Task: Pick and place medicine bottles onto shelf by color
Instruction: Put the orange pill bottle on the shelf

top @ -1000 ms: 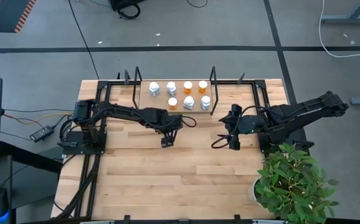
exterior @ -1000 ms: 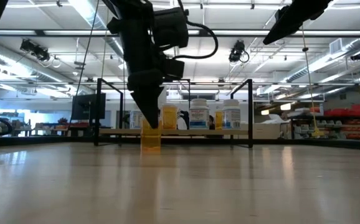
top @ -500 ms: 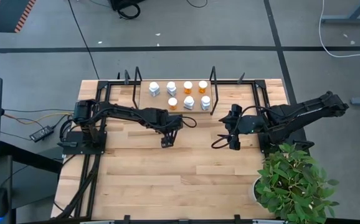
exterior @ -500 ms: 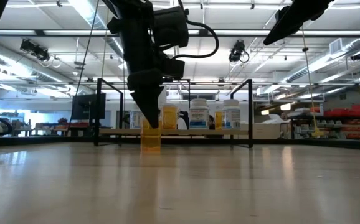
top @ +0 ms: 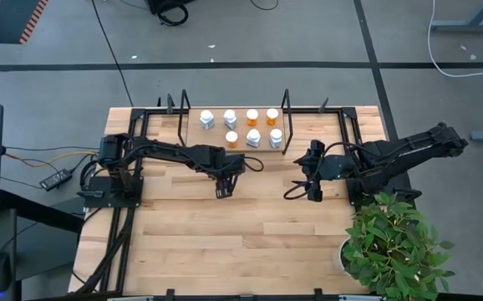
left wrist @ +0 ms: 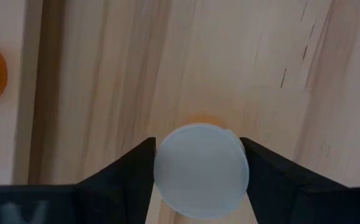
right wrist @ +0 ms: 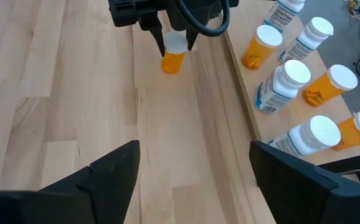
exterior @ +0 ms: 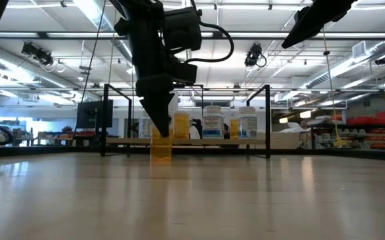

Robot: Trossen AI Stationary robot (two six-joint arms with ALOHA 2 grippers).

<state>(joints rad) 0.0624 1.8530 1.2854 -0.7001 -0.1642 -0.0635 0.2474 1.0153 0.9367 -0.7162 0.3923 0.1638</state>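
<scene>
An orange medicine bottle (right wrist: pixel 172 61) with a white cap stands upright on the wooden tabletop, just in front of the shelf (top: pixel 194 134). My left gripper (left wrist: pixel 200 171) points steeply down over it and is shut on its cap. In the low view the orange body (exterior: pixel 160 152) shows below the left gripper (exterior: pixel 160 131). Several more bottles, orange and white (top: pixel 251 127), stand on the shelf board. My right gripper (top: pixel 314 194) hangs open above the table to the right, holding nothing. My left gripper pinches the white cap (left wrist: pixel 200 186) of the orange bottle between its two fingers (left wrist: pixel 136 165), one on each side of the round cap. The fingers come from above, slanting down. The bottle stands upright with its base on the tabletop.
The shelf's black wire uprights (top: pixel 286 125) stand at its short ends, and black frames (top: pixel 133 134) edge the table at left and right. A potted plant (top: pixel 396 251) sits at the near right corner. Bare tabletop (top: pixel 225 242) stretches toward the near edge.
</scene>
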